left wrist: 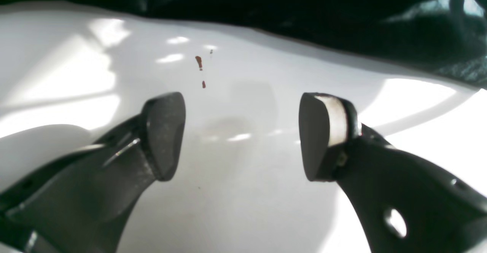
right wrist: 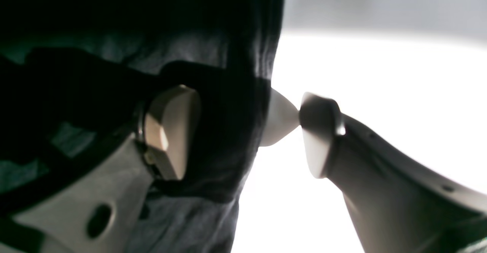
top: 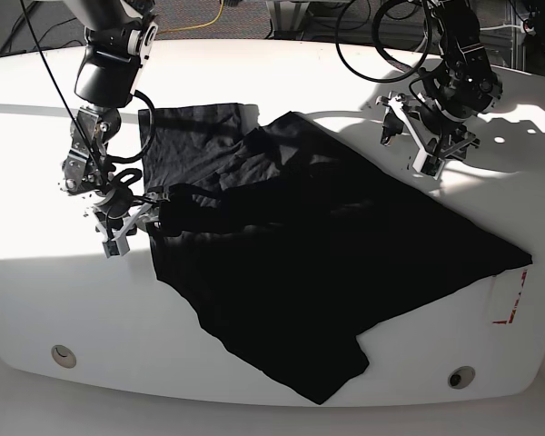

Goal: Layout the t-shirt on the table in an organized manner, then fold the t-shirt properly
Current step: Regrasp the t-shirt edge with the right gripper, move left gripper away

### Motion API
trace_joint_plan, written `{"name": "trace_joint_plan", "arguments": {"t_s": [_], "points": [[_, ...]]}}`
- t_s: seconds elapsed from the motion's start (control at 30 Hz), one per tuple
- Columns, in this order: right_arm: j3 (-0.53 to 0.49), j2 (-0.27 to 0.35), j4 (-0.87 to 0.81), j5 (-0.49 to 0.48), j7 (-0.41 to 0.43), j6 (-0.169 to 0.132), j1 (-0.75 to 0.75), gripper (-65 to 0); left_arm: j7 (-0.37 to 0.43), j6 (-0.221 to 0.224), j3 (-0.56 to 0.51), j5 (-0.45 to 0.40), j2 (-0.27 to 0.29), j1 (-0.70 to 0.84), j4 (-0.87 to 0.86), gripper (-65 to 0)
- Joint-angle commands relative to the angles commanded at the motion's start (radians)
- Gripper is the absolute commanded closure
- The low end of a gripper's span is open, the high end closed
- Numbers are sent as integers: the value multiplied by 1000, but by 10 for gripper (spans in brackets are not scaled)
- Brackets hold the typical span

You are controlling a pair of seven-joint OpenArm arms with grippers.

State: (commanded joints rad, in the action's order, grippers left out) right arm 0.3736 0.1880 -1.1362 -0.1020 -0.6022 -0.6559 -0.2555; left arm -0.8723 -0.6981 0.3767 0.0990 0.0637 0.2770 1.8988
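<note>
Right gripper (top: 132,221), jaws parted around the t-shirt (top: 327,272) hem near the table (top: 36,300) left edge, likely for spreading; left gripper (top: 427,136) wide, empty, near far-right edge.

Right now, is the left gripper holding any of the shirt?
No, the left gripper is open over bare table, with the shirt beyond it.

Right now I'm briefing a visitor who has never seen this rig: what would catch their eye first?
The big black t-shirt, spread crumpled across the middle of the glossy white table. Next, the right gripper at its edge, jaws apart with a fold of fabric between them. The left gripper hangs open over bare table beyond the shirt.
</note>
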Motion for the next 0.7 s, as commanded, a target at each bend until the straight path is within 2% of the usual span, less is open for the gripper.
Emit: {"name": "trace_joint_plan", "arguments": {"t_s": [0.17, 0.33, 0.47, 0.6, 0.7], "points": [[0, -49, 3, 0, 0, -38, 2, -417, 0, 0, 0, 0, 3, -2, 0, -433], [0, -74, 2, 2, 0, -42, 3, -403, 0, 0, 0, -3, 3, -5, 0, -433], [-2, -92, 3, 2, 0, -42, 3, -296, 0, 0, 25, -5, -2, -31, 0, -433], [-3, -94, 0, 2, 0, -42, 2, -130, -2, 0, 143, -6, -2, -97, -5, -433], [-3, -92, 0, 2, 0, -42, 0, -52, -5, 0, 242, -8, -3, -166, -44, -433]]}}
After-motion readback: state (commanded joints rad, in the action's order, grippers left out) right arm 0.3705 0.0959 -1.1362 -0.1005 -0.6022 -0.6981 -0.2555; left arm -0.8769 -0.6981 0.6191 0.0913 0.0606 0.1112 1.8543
